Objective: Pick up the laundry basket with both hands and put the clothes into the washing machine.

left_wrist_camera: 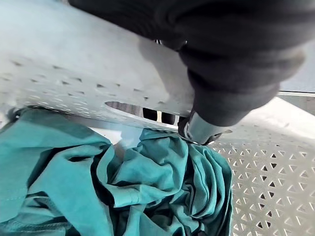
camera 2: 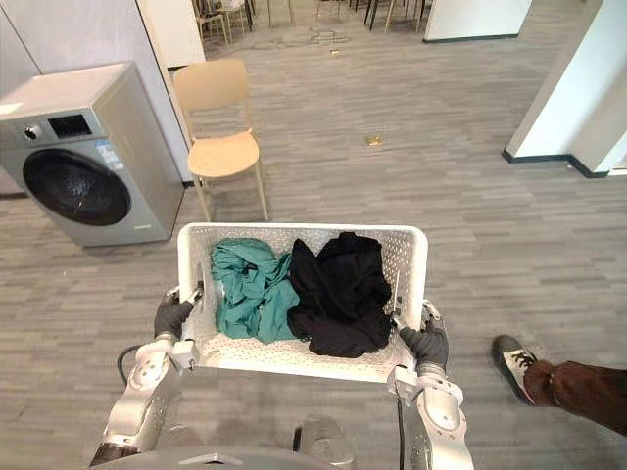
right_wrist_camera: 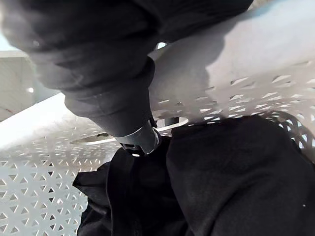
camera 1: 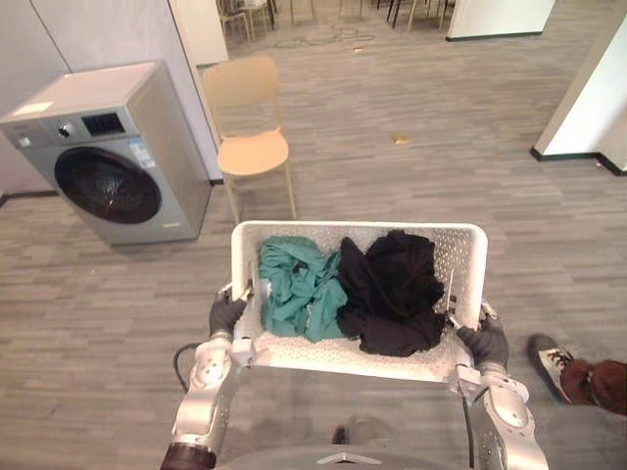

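Observation:
I hold a white perforated laundry basket [camera 1: 358,232] in front of me, above the floor. My left hand [camera 1: 225,315] grips its left end and my right hand [camera 1: 487,343] its right end. In the left wrist view the left hand [left_wrist_camera: 236,59] curls over the rim by the handle slot. The right hand [right_wrist_camera: 108,73] does the same on its side. Inside the basket, a teal garment [camera 1: 299,284] lies on the left and a black garment [camera 1: 392,289] on the right. The grey washing machine [camera 1: 108,147] stands to the far left with its round door shut.
A beige chair [camera 1: 250,147] stands just right of the washer, between it and the basket. A person's shoe and leg [camera 1: 554,357] are on the floor at the lower right. A white wall corner [camera 1: 588,108] juts in at the upper right.

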You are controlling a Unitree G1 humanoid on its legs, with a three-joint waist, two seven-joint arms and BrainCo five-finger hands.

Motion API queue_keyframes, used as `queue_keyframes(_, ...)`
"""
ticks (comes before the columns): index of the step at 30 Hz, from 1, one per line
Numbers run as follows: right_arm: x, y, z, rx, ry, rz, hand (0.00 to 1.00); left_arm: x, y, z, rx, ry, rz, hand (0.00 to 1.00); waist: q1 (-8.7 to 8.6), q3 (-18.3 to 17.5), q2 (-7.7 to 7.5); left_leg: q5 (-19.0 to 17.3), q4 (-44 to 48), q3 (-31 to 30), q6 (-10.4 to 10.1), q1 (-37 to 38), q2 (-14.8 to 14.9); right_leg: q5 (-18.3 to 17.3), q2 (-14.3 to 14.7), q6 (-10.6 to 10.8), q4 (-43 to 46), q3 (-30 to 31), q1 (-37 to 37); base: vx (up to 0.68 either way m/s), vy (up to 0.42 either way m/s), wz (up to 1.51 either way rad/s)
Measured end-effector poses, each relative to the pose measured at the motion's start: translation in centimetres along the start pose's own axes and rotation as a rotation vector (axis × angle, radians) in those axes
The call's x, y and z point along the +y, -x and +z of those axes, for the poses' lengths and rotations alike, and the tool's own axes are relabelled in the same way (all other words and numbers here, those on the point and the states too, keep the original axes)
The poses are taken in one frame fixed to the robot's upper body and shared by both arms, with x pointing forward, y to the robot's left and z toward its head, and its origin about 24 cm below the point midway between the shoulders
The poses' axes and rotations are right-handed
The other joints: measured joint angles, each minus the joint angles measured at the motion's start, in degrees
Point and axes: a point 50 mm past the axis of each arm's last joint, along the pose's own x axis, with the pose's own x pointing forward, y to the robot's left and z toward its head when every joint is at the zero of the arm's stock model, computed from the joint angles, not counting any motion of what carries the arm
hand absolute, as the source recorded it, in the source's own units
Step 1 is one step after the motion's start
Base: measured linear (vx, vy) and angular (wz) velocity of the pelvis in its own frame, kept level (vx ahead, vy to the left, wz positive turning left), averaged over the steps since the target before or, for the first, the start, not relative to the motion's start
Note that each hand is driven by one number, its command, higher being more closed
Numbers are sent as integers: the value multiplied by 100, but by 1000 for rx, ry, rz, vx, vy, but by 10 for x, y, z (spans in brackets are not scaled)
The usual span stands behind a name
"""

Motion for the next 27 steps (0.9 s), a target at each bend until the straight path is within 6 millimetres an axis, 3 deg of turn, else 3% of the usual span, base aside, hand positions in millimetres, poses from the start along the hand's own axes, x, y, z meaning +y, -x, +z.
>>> queue_keyframes(1, 2, -2, 2, -9, -5, 9, 100, 1, 0, 3, -14, 5, 7, 100, -20, 1, -1, -75, -1423, 167, -176, -117, -324, -166, -77, 88, -95, -16, 239, 581, 18, -11)
queue_keyframes(2, 3, -3, 3, -12, -6, 10, 100, 2, 0, 4, -18, 8, 11, 100, -30, -4, 13, -74, -2156, 266, -248, -122, -441, -250, -94, 127, -150, -45, 379, 603, 47, 10)
queue_keyframes(3, 3, -3, 2, -11, -7, 10, 100, 1, 0, 4, -21, 17, 17, 100, -55, -36, 65, 104, -3585, 432, -486, -84, -635, -376, -123, 311, -270, -172, 714, 503, 51, 20)
queue_keyframes(4, 2, -3, 3, -13, -4, 9, 100, 0, 0, 4, -21, 21, 17, 100, -84, -54, 92, 237, -4195, 529, -545, -38, -732, -451, -122, 392, -382, -250, 924, 843, 142, 34)
queue_keyframes(5, 1, -3, 3, -14, -2, 2, 100, -3, 1, 5, -25, 19, 12, 100, -117, -84, 95, 410, -4801, 746, -558, -13, -897, -587, -180, 650, -628, -411, 1395, 1230, 295, 27)
queue_keyframes(6, -2, -1, 2, -17, 5, -7, 100, -4, 3, 3, -21, 17, 15, 100, -65, -233, 132, 732, -4670, 543, 38, 25, -1353, -733, -531, 1122, 1001, -393, 1262, 1423, 357, 15)
queue_keyframes(7, 1, 3, -5, 6, -15, -12, 100, 1, 3, 2, -16, 2, 26, 100, -31, -328, -91, 918, -4293, 420, 484, 86, -1574, -325, -965, 1653, 2404, -245, 795, 1296, 296, 26)
queue_keyframes(8, 2, 10, -16, 49, -37, -26, 100, 5, 5, 0, -9, -21, 27, 100, -56, -479, -355, 632, -3806, 433, 826, 125, -1755, 575, -1383, 1893, 3432, -121, 451, 829, 129, 36)
queue_keyframes(9, 2, 11, -22, 75, -45, -31, 100, 7, 5, 0, -6, -39, 24, 100, -82, -587, -362, 443, -3690, 383, 820, 181, -1815, 1162, -1480, 1876, 3760, -86, 316, 823, 65, 57)
queue_keyframes(10, 6, 10, -32, 115, -64, -27, 100, 11, 5, 0, -9, -81, 24, 100, -115, -612, -409, 158, -3620, 202, 726, 350, -1867, 1403, -1643, 1712, 4397, -157, -114, 768, 38, 35)
queue_keyframes(11, 8, 10, -34, 124, -70, -24, 100, 13, 5, 1, -10, -93, 29, 100, -97, -583, -401, 105, -3690, 134, 684, 473, -1870, 1227, -1645, 1581, 4545, -203, -271, 850, 21, 32)
queue_keyframes(12, 9, 11, -38, 139, -78, -28, 100, 17, 5, 0, 1, -111, 34, 100, -94, -531, -350, 43, -4012, -24, 550, 856, -1877, 797, -1604, 1200, 4646, -384, -498, 638, -15, 19)
queue_keyframes(13, 9, 12, -39, 144, -78, -28, 100, 17, 5, 0, 4, -115, 34, 100, -106, -482, -309, 39, -4211, -120, 480, 1104, -1875, 600, -1574, 1098, 4631, -488, -572, 582, -69, 28)
queue_keyframes(14, 8, 14, -39, 148, -74, -21, 100, 17, 5, 0, 3, -116, 31, 100, -133, -392, -161, 75, -4735, -272, 371, 1709, -1809, 121, -1397, 882, 4318, -619, -896, 432, -88, 29)
queue_keyframes(15, 7, 14, -39, 148, -73, -20, 100, 15, 4, 1, 0, -116, 25, 100, -176, -381, -99, 90, -4868, -341, 348, 1864, -1744, 8, -1302, 840, 3968, -668, -1043, 519, -140, 52)
queue_keyframes(16, 5, 14, -38, 141, -73, -23, 100, 12, 1, 5, -15, -120, 10, 100, -266, -364, -51, 78, -4983, -504, 320, 2022, -1653, -48, -1158, 833, 2957, -634, -1378, 482, -206, 70)
queue_keyframes(18, 0, 11, -34, 122, -61, -34, 100, 4, -6, 13, -48, -133, -25, 100, -342, -338, -65, -80, -4995, -676, -19, 2120, -1475, 236, -995, 832, 1264, -276, -1888, 474, -295, 69)
queue_keyframes(19, -2, 10, -32, 118, -54, -35, 100, 1, -9, 16, -59, -142, -42, 100, -346, -306, -146, -199, -4966, -762, -254, 2201, -1460, 684, -967, 859, 245, -75, -1904, 491, -371, 61)
queue_keyframes(20, -4, 12, -33, 121, -44, -37, 100, -3, -9, 14, -49, -147, -57, 100, -413, -256, -176, -453, -4811, -956, -580, 2370, -1363, 1705, -930, 926, -8, 9, -1797, 634, -439, 26)
queue_keyframes(21, -11, 9, -29, 114, -15, -42, 100, -7, -9, 4, -13, -120, -53, 100, -284, -259, 57, -500, -4485, -989, -571, 2414, -1074, 1207, -718, 833, 382, -31, -1802, 547, -358, 7)
queue_keyframes(23, -13, 8, -24, 97, -10, -46, 100, -12, -9, 3, -8, -109, -57, 100, -323, -153, 47, -339, -3324, -999, -477, 2133, -808, 738, -724, 734, 906, -79, -1743, 498, -358, 0)
queue_keyframes(25, -19, 18, -21, 90, 1, -61, 100, -16, -8, -1, 5, -93, -60, 100, -317, -49, 123, 686, -961, -1107, -65, 1343, 65, 157, -600, 462, 1231, -436, -1159, 480, -329, 16)
queue_keyframes(27, -22, 25, -17, 79, -7, -83, 100, -19, -6, -4, 16, -82, -71, 100, -284, 7, 70, 689, 436, -1046, 74, 824, 413, -131, -527, 325, 1058, -568, -619, 381, -162, 14)
